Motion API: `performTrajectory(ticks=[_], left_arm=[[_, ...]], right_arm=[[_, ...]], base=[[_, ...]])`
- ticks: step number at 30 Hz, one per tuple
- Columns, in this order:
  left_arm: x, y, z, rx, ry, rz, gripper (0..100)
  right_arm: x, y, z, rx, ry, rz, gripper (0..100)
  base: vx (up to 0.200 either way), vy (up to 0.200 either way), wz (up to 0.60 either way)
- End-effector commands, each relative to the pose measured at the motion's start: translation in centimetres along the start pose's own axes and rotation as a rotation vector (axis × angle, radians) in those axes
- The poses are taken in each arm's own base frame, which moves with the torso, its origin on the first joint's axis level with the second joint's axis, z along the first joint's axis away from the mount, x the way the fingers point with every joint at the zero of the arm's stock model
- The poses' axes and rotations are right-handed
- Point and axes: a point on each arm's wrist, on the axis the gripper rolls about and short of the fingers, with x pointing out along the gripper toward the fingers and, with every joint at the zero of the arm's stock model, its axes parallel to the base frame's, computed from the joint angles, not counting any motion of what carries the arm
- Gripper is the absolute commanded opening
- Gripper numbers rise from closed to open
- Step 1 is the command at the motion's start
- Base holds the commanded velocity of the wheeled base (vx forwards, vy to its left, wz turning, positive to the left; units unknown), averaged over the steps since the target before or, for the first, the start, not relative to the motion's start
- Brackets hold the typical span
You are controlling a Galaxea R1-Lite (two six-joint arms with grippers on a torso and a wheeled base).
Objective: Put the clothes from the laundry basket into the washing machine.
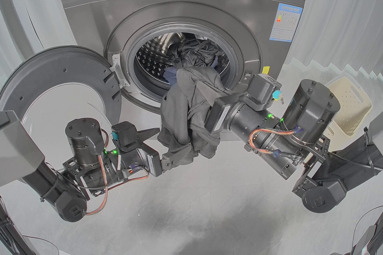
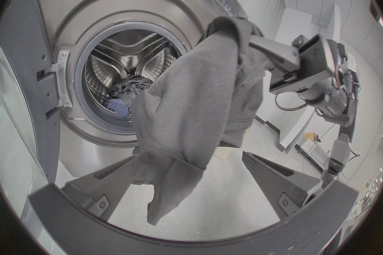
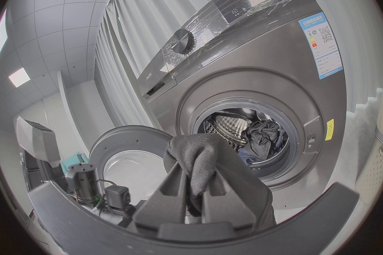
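A dark grey garment [image 1: 185, 112] hangs in front of the washing machine's [image 1: 179, 8] open drum mouth [image 1: 153, 56]. My right gripper [image 1: 205, 94] is shut on its upper edge, and the cloth is pinched between the fingers [image 3: 175, 196]. Below it, my left gripper [image 1: 173, 142] stands open, its fingers [image 2: 279, 180] wide apart, and the garment's lower end [image 2: 191, 108] hangs between them. Dark clothes [image 1: 195, 53] and a blue piece [image 2: 118, 106] lie inside the drum. A cream laundry basket [image 1: 349, 104] stands at the right, behind my right arm.
The round door [image 1: 52, 84] is swung fully open to the left of the drum, close to my left arm. Pale curtains hang on both sides of the machine. Bare grey floor [image 1: 207, 204] lies in front.
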Motion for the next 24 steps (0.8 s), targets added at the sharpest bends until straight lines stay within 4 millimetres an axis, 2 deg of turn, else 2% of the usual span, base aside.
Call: performTrajectory(ticks=[1, 15, 16, 24], left_arm=[[1.5, 0.5, -1.5, -0.012, 0.033, 0.011, 100], [3.3, 1.2, -1.4, -0.008, -0.002, 0.053, 100], [3.3, 1.3, -1.4, -0.008, -0.002, 0.061, 0], [2.9, 1.5, -1.2, 0.002, -0.042, 0.082, 0]], right_arm=[[-0.1, 0.1, -0.1, -0.002, 0.004, 0.004, 0], [-0.2, 0.2, -0.2, -0.003, 0.007, 0.006, 0], [-0.2, 0.2, -0.2, -0.003, 0.007, 0.006, 0], [-0.2, -0.1, -0.2, -0.006, 0.009, -0.001, 0]], base=[[0.0, 0.0, 0.0], [0.0, 0.0, 0.0], [0.0, 0.0, 0.0], [0.0, 0.0, 0.0]])
